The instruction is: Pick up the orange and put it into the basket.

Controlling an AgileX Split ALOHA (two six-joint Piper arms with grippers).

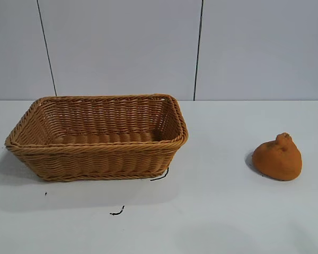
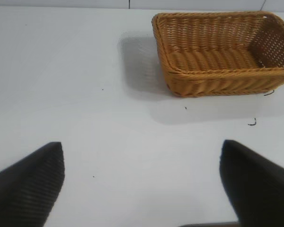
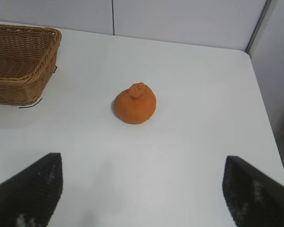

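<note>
The orange [image 1: 277, 158] is a dull-orange rough lump with a knobby top, on the white table at the right. It also shows in the right wrist view [image 3: 135, 104], some way ahead of my right gripper [image 3: 143, 163], which is open and empty. The basket [image 1: 98, 159] is a large tan wicker one, empty, at the left. It shows in the left wrist view [image 2: 217, 78] far ahead of my left gripper [image 2: 142, 149], which is open and empty. Neither gripper shows in the exterior view.
A grey panelled wall [image 1: 148, 47] stands behind the table. Two small black wire bits [image 1: 116, 212] lie in front of the basket. The table's right edge [image 3: 265, 104] runs well to the right of the orange in the right wrist view.
</note>
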